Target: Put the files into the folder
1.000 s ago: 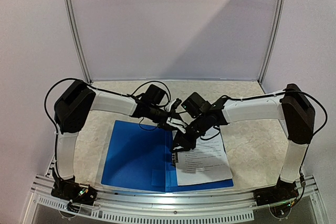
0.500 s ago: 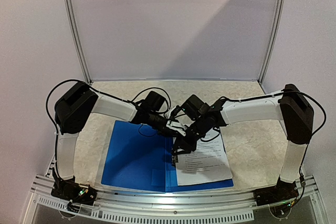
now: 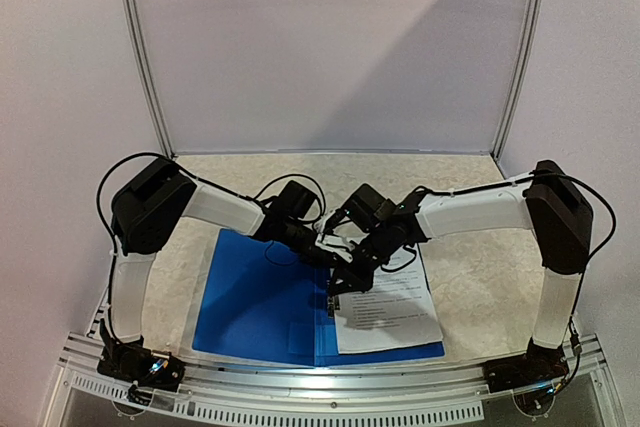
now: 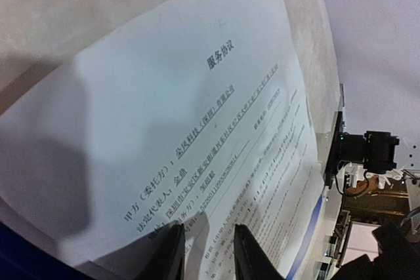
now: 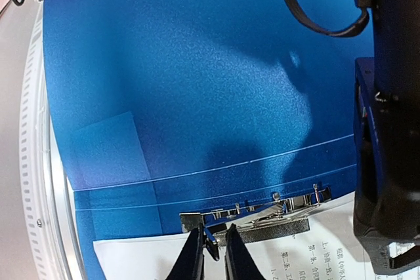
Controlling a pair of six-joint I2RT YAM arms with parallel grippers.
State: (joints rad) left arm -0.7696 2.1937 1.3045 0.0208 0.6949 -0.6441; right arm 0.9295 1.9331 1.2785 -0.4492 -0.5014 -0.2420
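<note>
risk: right gripper (image 5: 211,257) is pinched narrow on the end of the metal spine clip (image 5: 262,218). the springy lever could slip out and snap shut off the sheets. left gripper (image 4: 209,257) sits over the files (image 4: 197,129) with a narrow gap and nothing between the jaws. thin paper could skid or buckle if pushed. files lie on the right half of the open folder (image 5: 184,83), edge at the clip. folder is flat, fine-grained glossy blue plastic; paper is matte white.
</note>
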